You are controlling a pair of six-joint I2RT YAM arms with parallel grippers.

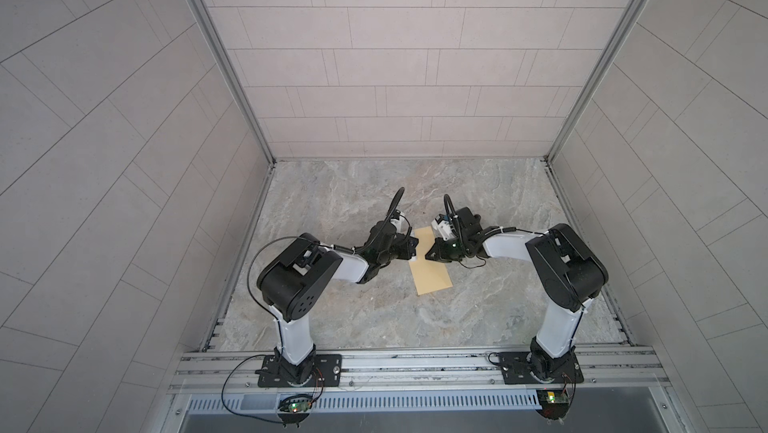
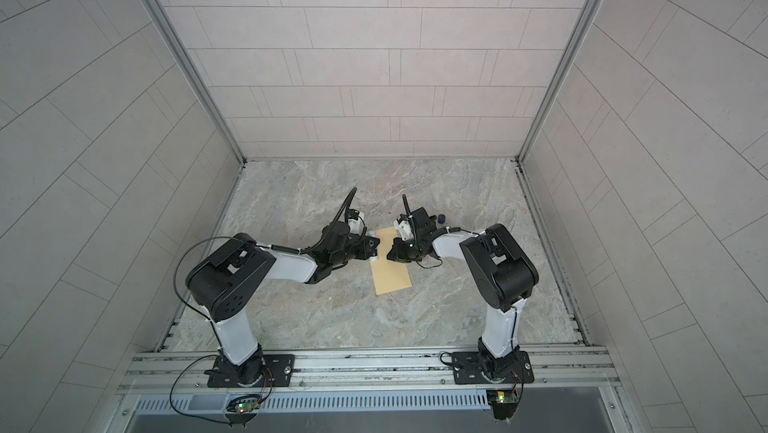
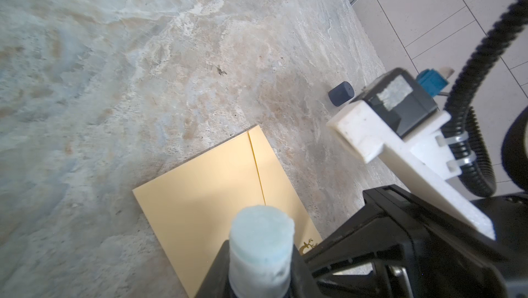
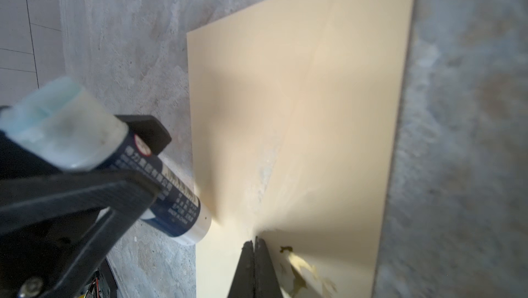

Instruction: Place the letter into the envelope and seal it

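The yellow-tan envelope (image 1: 431, 271) (image 2: 391, 274) lies flat on the marble table between both arms. Its flap seam (image 3: 257, 168) shows in the left wrist view. The letter is hidden. My left gripper (image 1: 409, 249) (image 3: 261, 262) is shut on a glue stick (image 3: 263, 233) (image 4: 174, 196) with a pale blue tip, held at the envelope's left edge. The right gripper (image 1: 429, 256) (image 4: 255, 240) is shut with nothing between its jaws, and its tips touch the envelope (image 4: 314, 105) beside a printed gold ornament.
A dark blue cap (image 3: 341, 93) (image 2: 441, 218) lies on the table behind the right arm's wrist. Tiled walls enclose the table on three sides. An aluminium rail (image 1: 415, 362) carrying both arm bases runs along the front.
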